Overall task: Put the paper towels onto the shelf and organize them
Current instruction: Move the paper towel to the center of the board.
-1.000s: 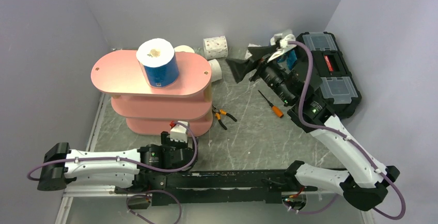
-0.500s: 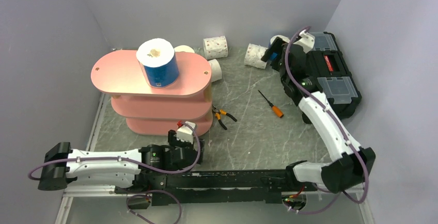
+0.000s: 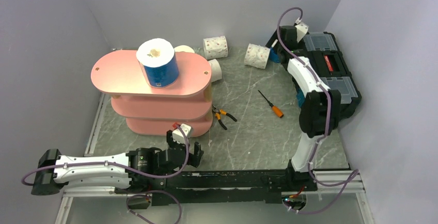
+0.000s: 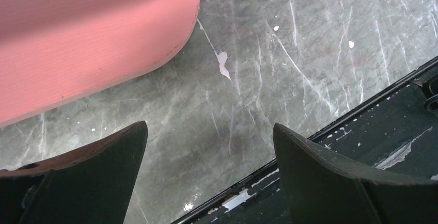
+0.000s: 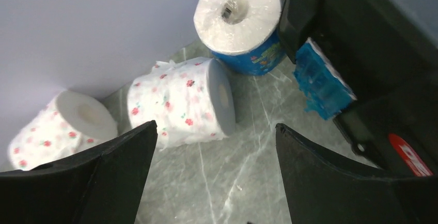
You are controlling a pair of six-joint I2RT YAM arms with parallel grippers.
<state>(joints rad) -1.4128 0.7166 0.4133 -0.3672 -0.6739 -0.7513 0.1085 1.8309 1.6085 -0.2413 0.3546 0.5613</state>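
The pink three-tier shelf stands at the left, with a blue-wrapped paper towel roll upright on its top board. My right gripper is at the back right by the toolbox, open with nothing between its fingers. Just ahead of it a speckled roll lies on its side. Beyond that roll stands a blue-wrapped roll, and a second speckled roll lies to the left. My left gripper hangs open and empty over the table beside the shelf's bottom board.
A black toolbox fills the back right corner, close to my right fingers. A screwdriver and pliers lie mid-table. One white roll lies at the shelf's right end and another sits behind the shelf. The arms' black base rail runs under my left gripper.
My right arm has stretched out and dropped into the back right corner toward the rolls, its jaws narrowing slightly. My left arm has barely moved, its gripper turning a little in place.
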